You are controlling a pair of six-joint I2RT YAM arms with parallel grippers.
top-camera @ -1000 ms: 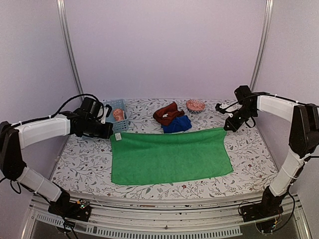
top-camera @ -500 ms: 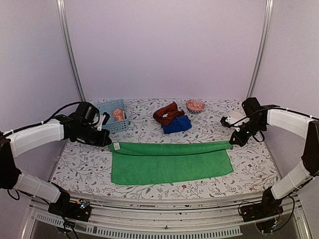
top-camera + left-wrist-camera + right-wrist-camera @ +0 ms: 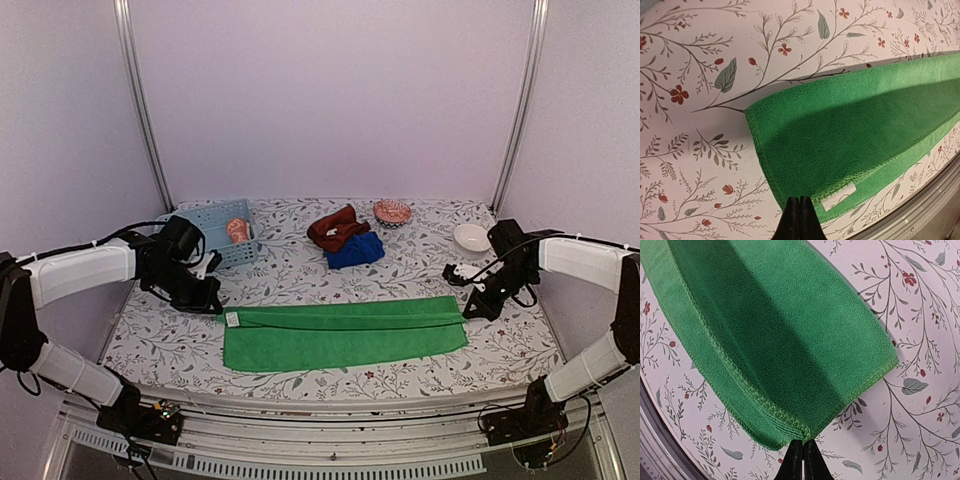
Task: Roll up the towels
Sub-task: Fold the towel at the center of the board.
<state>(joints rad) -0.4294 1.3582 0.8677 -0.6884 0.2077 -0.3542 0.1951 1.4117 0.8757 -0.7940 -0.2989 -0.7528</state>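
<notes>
**Both grippers clamped on the green towel's end corners**

The left gripper (image 3: 799, 212) is pinching the left corner of the green towel (image 3: 340, 335), its fingers pressed tight together on the stitched hem just beside the white label (image 3: 839, 196). The right gripper (image 3: 803, 450) is clamping the right corner the same way, jaws fully together on the hem. Both arms are reaching low over the table (image 3: 300, 275), one from each side, with wrists tilting down to the cloth. The green towel is lying stretched between the two grippers as a long strip across the near middle. Its top layer is folding over the lower one and arching up off it. The rust-brown towel (image 3: 337, 228) and blue towel (image 3: 356, 250) are sitting bunched together farther back, well apart from both grippers. The orange towel (image 3: 237, 230) is sitting in the light blue basket (image 3: 215, 215) at far left. A white bowl (image 3: 470, 237) is sitting just beyond the right gripper.
</notes>
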